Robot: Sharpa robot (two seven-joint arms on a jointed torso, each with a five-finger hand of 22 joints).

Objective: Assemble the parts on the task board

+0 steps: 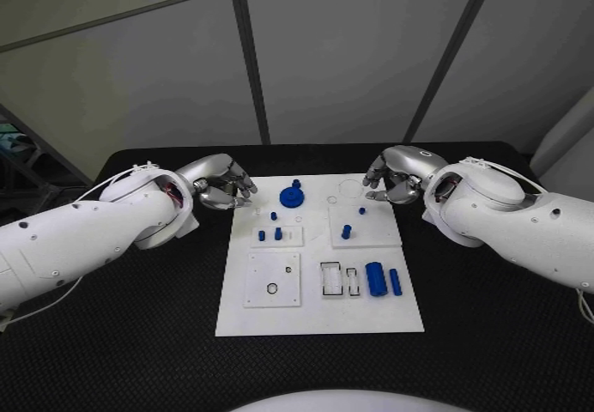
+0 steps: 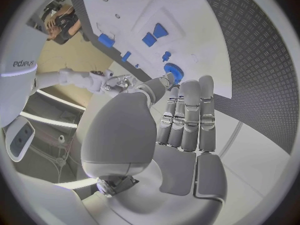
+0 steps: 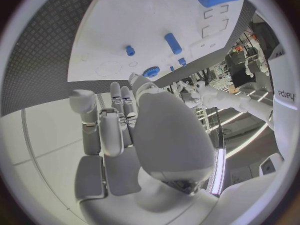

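Observation:
The white task board (image 1: 248,318) lies in the middle of the black table. At its far end stands a blue gear (image 1: 292,197), also seen as the gear (image 2: 174,71) just past my left fingertips. Small blue pegs (image 1: 279,233) stand in the left block, and another peg (image 1: 347,230) in the right block. Two blue cylinders (image 1: 375,279) lie near the board's right side. My left hand (image 1: 221,183) hovers off the board's far left corner, fingers bent and holding nothing (image 2: 181,120). My right hand (image 1: 394,176) hovers over the far right corner, also holding nothing (image 3: 119,125).
A square white plate (image 1: 274,279) with a round hole sits at the board's near left. Beside it are rectangular slots (image 1: 334,279). Black table surface (image 1: 124,343) runs all round the board. Grey wall panels stand behind the table.

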